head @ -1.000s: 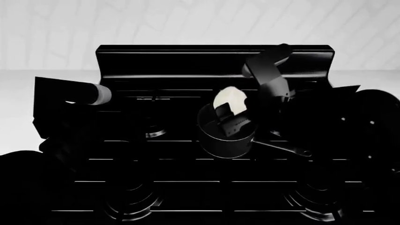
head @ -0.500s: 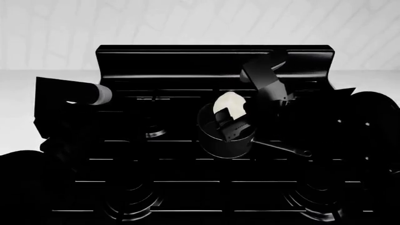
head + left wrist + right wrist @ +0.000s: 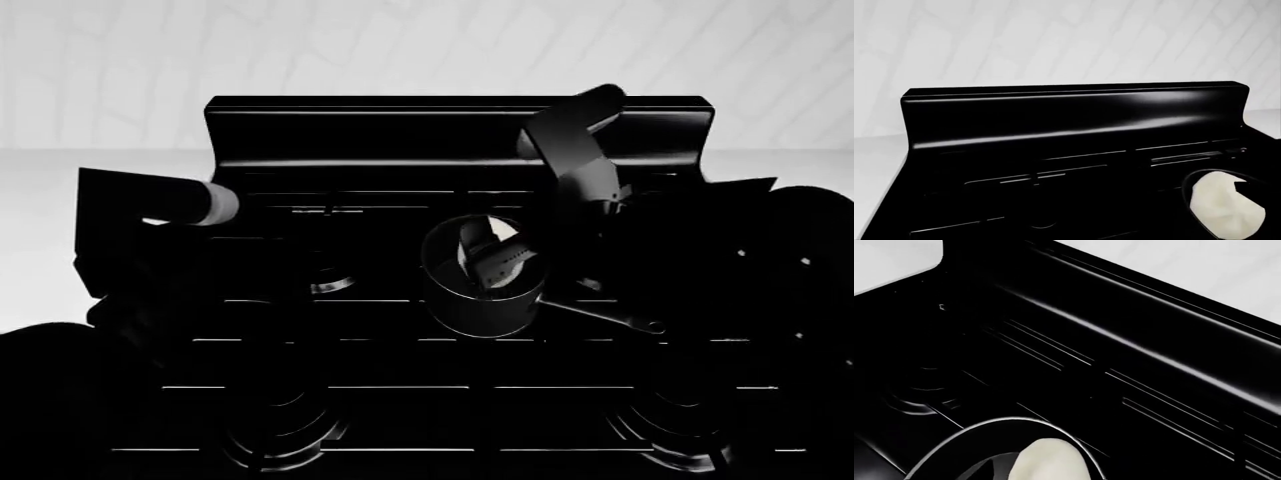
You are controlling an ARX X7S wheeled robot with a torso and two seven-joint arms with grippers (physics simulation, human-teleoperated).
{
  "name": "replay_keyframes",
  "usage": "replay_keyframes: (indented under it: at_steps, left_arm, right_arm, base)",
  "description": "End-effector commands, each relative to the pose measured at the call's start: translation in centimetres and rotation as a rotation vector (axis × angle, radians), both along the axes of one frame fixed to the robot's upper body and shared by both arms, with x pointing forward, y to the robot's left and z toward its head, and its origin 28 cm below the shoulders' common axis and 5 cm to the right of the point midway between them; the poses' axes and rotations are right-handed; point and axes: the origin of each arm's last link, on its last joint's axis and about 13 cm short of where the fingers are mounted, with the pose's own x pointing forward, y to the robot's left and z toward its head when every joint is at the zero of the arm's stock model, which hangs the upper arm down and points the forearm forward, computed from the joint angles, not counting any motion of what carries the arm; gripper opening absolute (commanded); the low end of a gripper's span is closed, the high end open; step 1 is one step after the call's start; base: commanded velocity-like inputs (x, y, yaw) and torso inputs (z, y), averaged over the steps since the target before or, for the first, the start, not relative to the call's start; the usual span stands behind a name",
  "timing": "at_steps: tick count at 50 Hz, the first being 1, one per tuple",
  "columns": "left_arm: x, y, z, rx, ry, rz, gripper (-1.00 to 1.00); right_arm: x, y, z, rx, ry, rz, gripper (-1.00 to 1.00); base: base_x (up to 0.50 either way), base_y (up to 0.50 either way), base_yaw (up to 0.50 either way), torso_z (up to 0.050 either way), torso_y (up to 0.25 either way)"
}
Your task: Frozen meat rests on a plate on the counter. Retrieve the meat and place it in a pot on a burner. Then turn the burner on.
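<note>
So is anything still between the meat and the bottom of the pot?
Nothing visible. The frozen meat is already down inside the rim of the pot on the stove, with the right gripper reaching into the pot beside it. The pot floor itself is hidden, so whether the meat rests on it cannot be told.

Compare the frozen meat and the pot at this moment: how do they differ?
The creamy-white rounded lump of frozen meat is pale and matte; the dark grey cylindrical metal pot is shiny. The meat is smaller and sits down inside the pot. The pot has a straight side handle; the meat has none. Both are on the black stove.
</note>
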Motion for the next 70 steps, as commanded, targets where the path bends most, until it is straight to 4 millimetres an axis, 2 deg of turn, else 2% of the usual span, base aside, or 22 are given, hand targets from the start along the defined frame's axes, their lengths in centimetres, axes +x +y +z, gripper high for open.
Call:
replay_keyframes:
  at_steps: [1, 7, 35, 45, 70]
  left_arm:
    - [-0.1, 0.0, 0.0, -0.001, -0.001, -0.001, 1.00]
    - [-0.2, 0.0, -0.1, 0.002, -0.006, -0.001, 1.00]
    - [-1.9, -0.2, 0.3, 0.019, -0.041, -0.025, 1.00]
    - [-2.3, -0.1, 0.4, 0.014, -0.051, -0.015, 1.00]
    - [-2.2, -0.2, 0.2, 0.015, -0.048, -0.016, 1.00]
  right_arm:
    - [-0.9, -0.1, 1.8, 0.021, -0.084, 0.014, 1.00]
    - [-1.9, -0.1, 2.3, 0.017, -0.129, 0.007, 1.00]
    - [-7.5, -0.5, 2.0, 0.042, -0.179, -0.075, 1.00]
    - [-8.0, -0.7, 1.8, 0.099, -0.216, -0.076, 1.00]
    - [-8.1, -0.9, 1.7, 0.125, -0.234, -0.081, 1.00]
  base:
    - [0.00, 0.00, 0.00, 0.000, 0.000]
    - [0.00, 0.00, 0.00, 0.000, 0.000]
    - [0.00, 0.00, 0.00, 0.000, 0.000]
    - [-0.03, 0.00, 0.00, 0.000, 0.000]
    - [-0.50, 0.00, 0.00, 0.000, 0.000]
